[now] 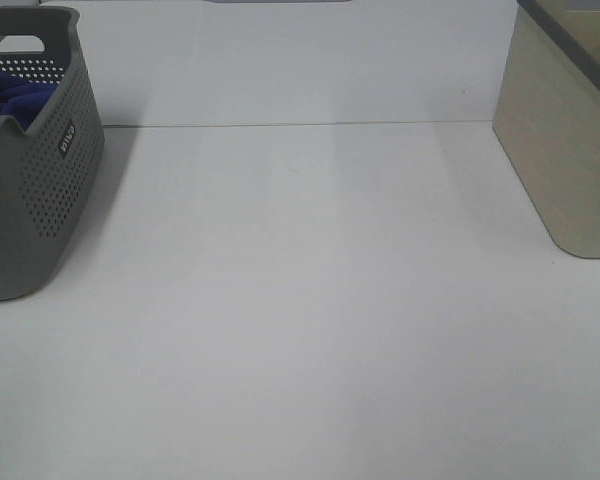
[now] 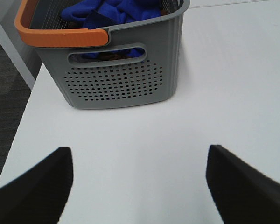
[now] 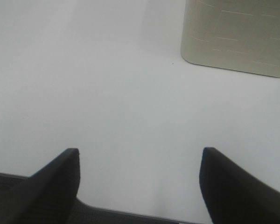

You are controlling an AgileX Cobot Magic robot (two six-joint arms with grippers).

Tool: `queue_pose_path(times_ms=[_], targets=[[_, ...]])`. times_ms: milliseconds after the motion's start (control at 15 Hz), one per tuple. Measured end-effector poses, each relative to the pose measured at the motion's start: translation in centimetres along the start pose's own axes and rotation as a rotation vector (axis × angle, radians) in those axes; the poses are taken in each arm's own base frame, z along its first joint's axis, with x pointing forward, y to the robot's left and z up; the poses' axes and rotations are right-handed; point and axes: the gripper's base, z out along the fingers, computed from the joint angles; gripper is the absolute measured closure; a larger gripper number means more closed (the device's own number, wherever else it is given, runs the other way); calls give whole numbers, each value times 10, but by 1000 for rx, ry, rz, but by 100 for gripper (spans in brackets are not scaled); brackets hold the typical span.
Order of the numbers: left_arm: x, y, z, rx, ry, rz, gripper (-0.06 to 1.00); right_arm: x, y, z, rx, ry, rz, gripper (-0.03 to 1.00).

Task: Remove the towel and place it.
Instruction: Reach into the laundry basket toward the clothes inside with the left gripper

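Observation:
The royal-blue towel lies bunched inside the grey perforated basket at the far left of the white table. In the left wrist view the towel fills the basket, which has an orange handle. My left gripper is open and empty, over the table a little short of the basket. My right gripper is open and empty over bare table near the front edge. Neither gripper shows in the exterior high view.
A beige bin stands at the right back of the table; it also shows in the right wrist view. The table's left edge drops to dark floor next to the basket.

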Motion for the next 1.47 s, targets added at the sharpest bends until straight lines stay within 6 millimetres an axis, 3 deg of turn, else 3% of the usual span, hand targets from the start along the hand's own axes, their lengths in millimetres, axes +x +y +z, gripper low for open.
queue_pose_path(times_ms=[133, 267, 1467], targets=[[0, 0, 0, 0, 0, 0, 4, 0, 0, 0, 0, 0, 0, 26], [0, 0, 0, 0, 0, 0, -3, 0, 0, 0, 0, 0, 0, 26], [0, 1, 0, -7, 1, 36, -5, 0, 0, 0, 0, 0, 0, 26]])
